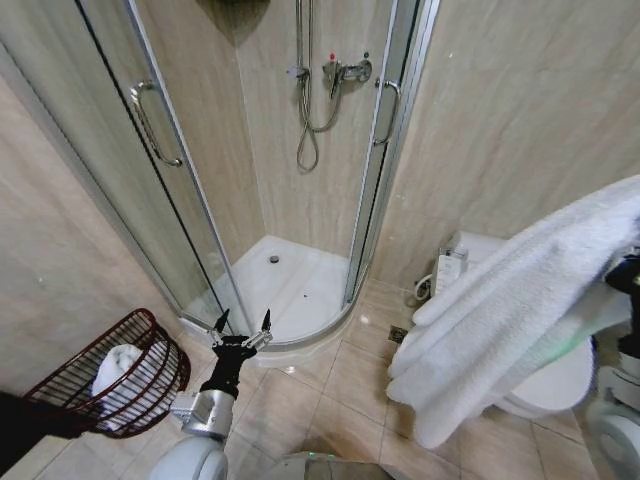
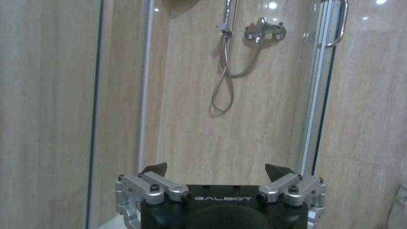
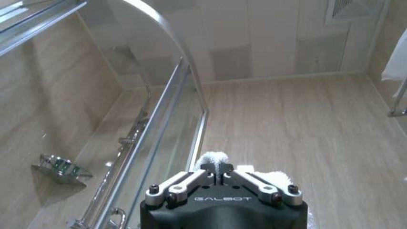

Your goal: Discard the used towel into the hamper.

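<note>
Head view is showing the right pincer (image 1: 628, 272) raised at the right edge of the frame, gripping a large white towel (image 1: 510, 310) that is draping down and to the left in thick folds, hanging in front of a white toilet (image 1: 555, 385). Right wrist view is confirming the grip: the right pincer's fingers (image 3: 190, 180) are closing together on white towel fabric (image 3: 213, 160), which is bunching up between and just past the tips, with the camera looking up toward the ceiling and the curved top rail of the shower enclosure (image 3: 167, 57).

Hamper (image 1: 120, 372), a dark reddish-brown wire basket, is sitting on the tiled floor at the lower left of the head view, tilting toward the robot, with a white cloth (image 1: 125, 375) already lying inside it. It is standing well apart from the held towel.

Left pincer (image 1: 243, 332) is hovering low, just right of the hamper and near the shower tray's curved edge, pointing at the shower. Its fingers (image 2: 154, 169) are standing wide apart and holding nothing.
</note>
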